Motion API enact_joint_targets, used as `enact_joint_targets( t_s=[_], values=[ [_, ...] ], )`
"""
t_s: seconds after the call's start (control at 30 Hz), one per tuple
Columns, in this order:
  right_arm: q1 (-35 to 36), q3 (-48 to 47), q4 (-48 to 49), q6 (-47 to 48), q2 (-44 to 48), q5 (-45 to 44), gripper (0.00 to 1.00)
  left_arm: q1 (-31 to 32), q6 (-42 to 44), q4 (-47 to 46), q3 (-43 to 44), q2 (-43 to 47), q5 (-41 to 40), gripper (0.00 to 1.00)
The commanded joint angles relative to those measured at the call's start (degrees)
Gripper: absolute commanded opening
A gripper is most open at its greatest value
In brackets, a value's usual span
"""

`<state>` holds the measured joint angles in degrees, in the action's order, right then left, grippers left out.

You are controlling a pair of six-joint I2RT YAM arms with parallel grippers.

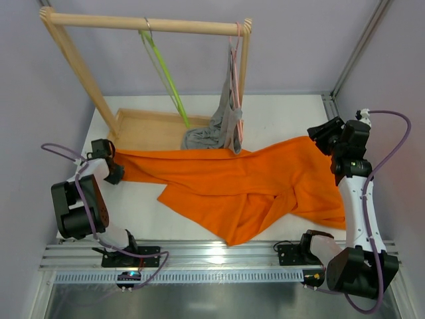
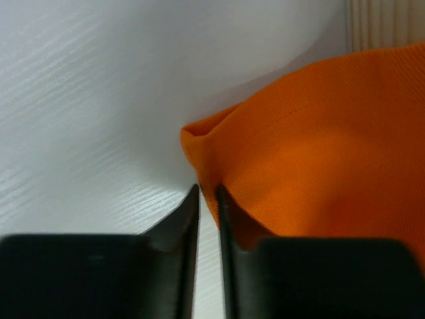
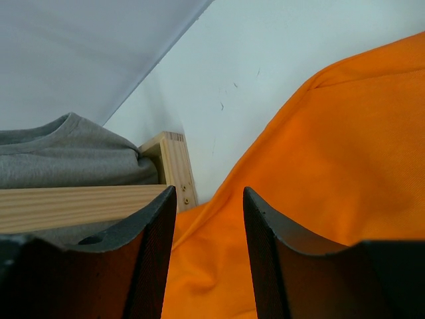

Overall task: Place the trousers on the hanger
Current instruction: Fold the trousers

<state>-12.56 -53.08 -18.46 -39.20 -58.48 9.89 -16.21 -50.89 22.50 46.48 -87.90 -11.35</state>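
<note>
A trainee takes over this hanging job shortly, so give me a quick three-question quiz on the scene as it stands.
1. True or false: the trousers already hang on the lime-green hanger.
2. What does the pink hanger carry? A) a grey garment B) an orange towel C) nothing
3. Fill in: the right gripper has its jaws ____.

Key:
1. False. The trousers lie spread on the table, and the lime-green hanger hangs bare from the wooden rail.
2. A
3. open
</note>
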Motion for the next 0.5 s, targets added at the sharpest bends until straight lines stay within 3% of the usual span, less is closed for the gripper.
enact_joint_targets(
  t_s=[0.0, 0.07, 0.33, 0.47],
  values=[
    [-0.2, 0.3, 1.5, 1.0, 1.3, 0.7, 0.48, -0.2, 0.4, -0.7, 2.2, -0.2, 1.2, 0.07],
    [-0.2, -0.1, 1.1, 1.2, 1.1, 0.7, 0.48, -0.2, 0.7, 1.7, 3.9, 0.6, -0.6, 0.0],
    [-0.2, -0.4, 0.3, 1.5, 2.1, 0.3, 0.48, -0.3, 1.9, 9.0, 9.7, 9.7, -8.2, 0.0],
    [-0.2, -0.6, -0.3, 1.7, 2.1, 0.5, 0.48, -0.2, 2.4, 10.6, 9.4, 9.5, -9.6, 0.0]
  ],
)
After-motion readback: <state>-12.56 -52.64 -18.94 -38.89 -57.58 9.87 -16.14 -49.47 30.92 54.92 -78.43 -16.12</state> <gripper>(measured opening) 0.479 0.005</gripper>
